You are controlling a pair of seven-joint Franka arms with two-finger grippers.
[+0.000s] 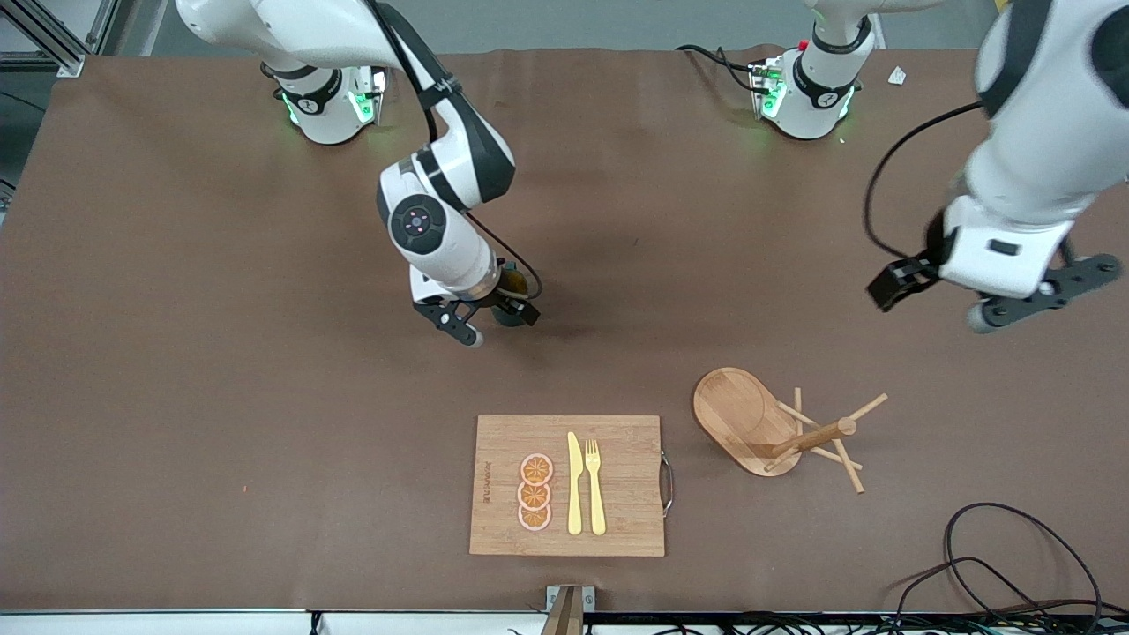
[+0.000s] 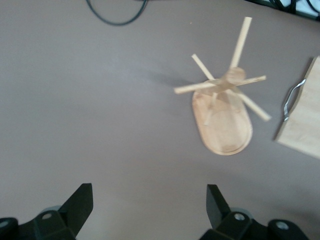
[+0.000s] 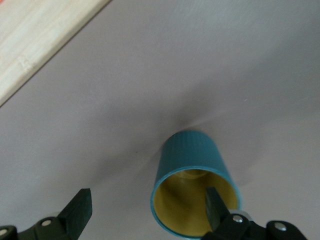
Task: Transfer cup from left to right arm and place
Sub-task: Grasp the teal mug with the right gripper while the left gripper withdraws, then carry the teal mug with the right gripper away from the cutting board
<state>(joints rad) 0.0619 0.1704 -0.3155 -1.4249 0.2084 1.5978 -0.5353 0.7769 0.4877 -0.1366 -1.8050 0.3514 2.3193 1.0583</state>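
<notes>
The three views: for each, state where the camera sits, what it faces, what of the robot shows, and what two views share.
Front view: high across the table, facing both bases; both arms, cutting board, mug rack show.
Left wrist view: on the left arm, looking down at the rack; open left gripper shows.
Right wrist view: on the right arm, looking down at the cup; open right gripper shows, one finger overlapping the cup's opening in the view.
Shared: front and left wrist both show rack and board.

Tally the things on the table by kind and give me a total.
Cup: 1
Cutting board: 1
Orange slices: 3
Knife: 1
Fork: 1
Wooden mug rack: 1
Total: 8
</notes>
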